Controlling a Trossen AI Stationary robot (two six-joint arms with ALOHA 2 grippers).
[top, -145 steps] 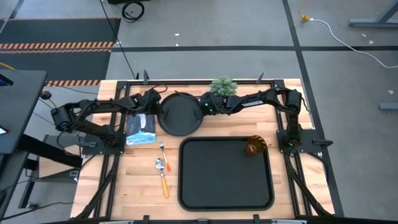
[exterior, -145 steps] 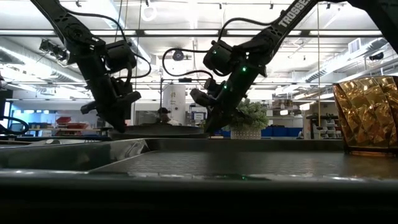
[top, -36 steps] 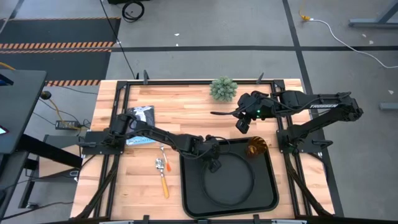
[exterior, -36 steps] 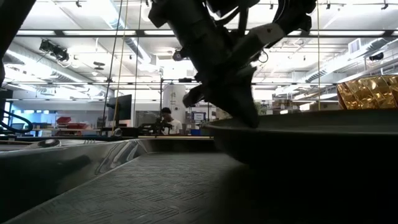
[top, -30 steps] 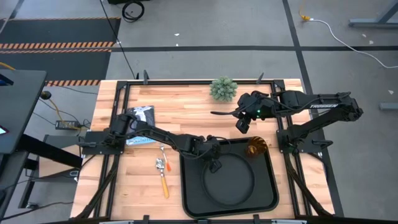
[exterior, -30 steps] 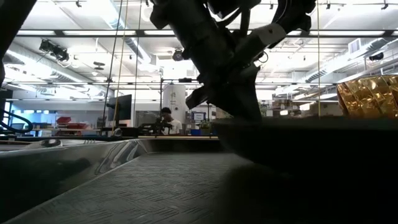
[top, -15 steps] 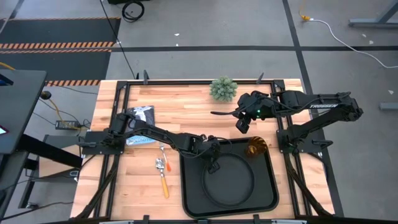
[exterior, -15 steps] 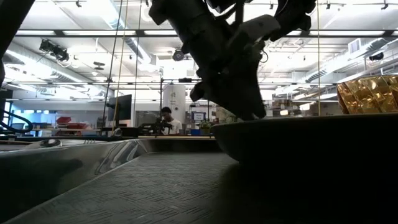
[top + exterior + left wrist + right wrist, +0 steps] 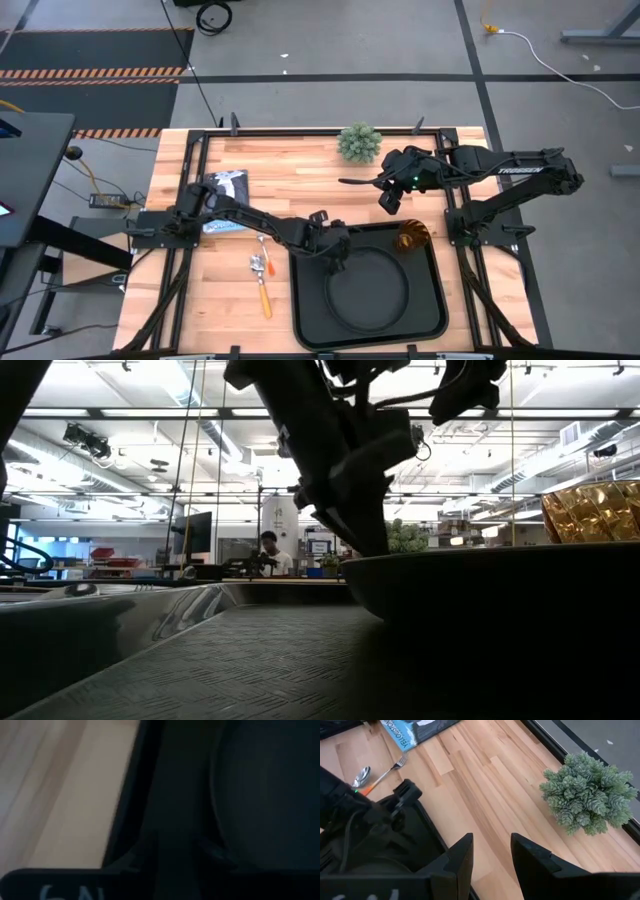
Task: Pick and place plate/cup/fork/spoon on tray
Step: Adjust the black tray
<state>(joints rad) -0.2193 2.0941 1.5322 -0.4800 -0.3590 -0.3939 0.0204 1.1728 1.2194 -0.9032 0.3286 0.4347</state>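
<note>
— So, item one: where does the plate stand?

— Plate [image 9: 368, 288]: on the tray [image 9: 305, 325], flat, filling its middle and near part. I judge that item done. My left gripper [image 9: 337, 262] sits just above the plate's far-left rim; in my left wrist view the fingers stand apart over the tray floor beside that rim, gripping nothing, so I count the plate as let go.

— Item two, the cup?

— Cup [image 9: 412, 236]: upright in the tray's far right corner, just beyond the plate. In the low view it shows behind the plate's rim [image 9: 590, 510]. Done, by my reckoning.

— Fork and spoon?

— Fork [image 9: 264, 247]: on the bare wood left of the tray, not yet picked. Spoon [image 9: 260, 281]: right beside the fork, orange handle pointing toward the table's near edge, also outstanding. Both lie close to the tray's left wall and within my left arm's side of the table.

— And your other gripper?

— Right gripper [image 9: 388, 201]: idle above the wood beyond the tray, near the small green plant [image 9: 359, 142]; fingers spread, nothing between them in the right wrist view.

— Tally?

— Two of four placed, two slim pieces left. A book [image 9: 226, 201] lies at the far left, not part of the job.
</note>
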